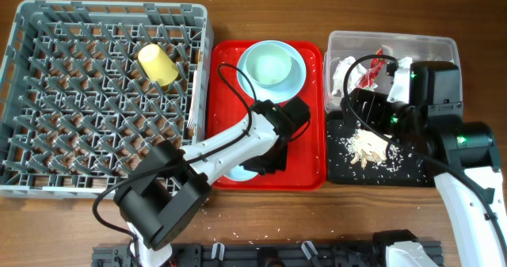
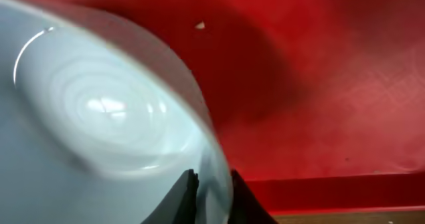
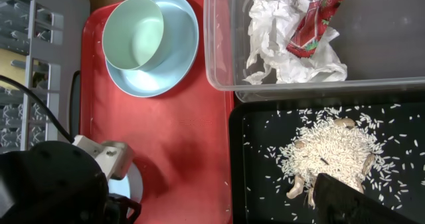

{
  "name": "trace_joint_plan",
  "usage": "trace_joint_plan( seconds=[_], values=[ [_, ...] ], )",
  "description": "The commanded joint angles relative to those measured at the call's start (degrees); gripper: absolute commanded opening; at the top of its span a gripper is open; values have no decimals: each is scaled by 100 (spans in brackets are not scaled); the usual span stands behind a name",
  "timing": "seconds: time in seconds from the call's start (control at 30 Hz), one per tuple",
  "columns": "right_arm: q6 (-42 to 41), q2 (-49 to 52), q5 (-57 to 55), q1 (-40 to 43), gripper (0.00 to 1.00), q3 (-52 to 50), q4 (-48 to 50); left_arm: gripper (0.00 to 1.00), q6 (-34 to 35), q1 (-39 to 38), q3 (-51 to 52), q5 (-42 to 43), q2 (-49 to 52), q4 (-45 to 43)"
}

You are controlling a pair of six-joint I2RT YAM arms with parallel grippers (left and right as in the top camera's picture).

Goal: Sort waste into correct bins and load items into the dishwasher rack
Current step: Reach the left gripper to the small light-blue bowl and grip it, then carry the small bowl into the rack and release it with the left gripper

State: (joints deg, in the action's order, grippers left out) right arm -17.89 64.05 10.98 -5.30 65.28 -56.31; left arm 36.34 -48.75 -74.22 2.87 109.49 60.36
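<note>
My left gripper (image 1: pixel 255 165) is shut on the rim of a pale blue bowl (image 1: pixel 240 173) at the front of the red tray; in the left wrist view its fingers (image 2: pixel 212 179) pinch the bowl's (image 2: pixel 99 117) wall. A second bowl (image 1: pixel 269 62) sits in the pale blue plate (image 1: pixel 296 75) at the tray's back. The yellow cup (image 1: pixel 158 64) and white fork (image 1: pixel 192 112) lie in the grey rack (image 1: pixel 32 101). The napkin (image 3: pixel 275 34) and red wrapper (image 3: pixel 315 21) lie in the clear tub (image 1: pixel 432 45). Food scraps (image 3: pixel 329 151) lie in the black tray (image 1: pixel 412 172). My right gripper (image 1: pixel 372 118) is open and empty above them. No chopstick shows.
The red serving tray (image 1: pixel 310 140) lies between the rack and the two bins. Loose rice grains are scattered over the black tray and a few on the wooden table (image 1: pixel 261 211). The left arm's cable loops over the red tray.
</note>
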Motion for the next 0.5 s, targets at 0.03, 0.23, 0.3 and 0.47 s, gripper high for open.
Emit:
trace_joint_plan(
  seconds=[0.03,0.23,0.3,0.47],
  values=[
    [-17,-63,76,13,100,28,13,4,39,-4,72,-177,-20,-20],
    [-17,-63,76,13,100,28,15,4,39,57,37,-262,-22,-192],
    [-20,-63,76,13,100,28,15,4,-114,116,-334,-247,-81,-136],
    [-17,-61,76,13,100,28,13,4,-798,846,-1620,645,-710,391]
  ],
)
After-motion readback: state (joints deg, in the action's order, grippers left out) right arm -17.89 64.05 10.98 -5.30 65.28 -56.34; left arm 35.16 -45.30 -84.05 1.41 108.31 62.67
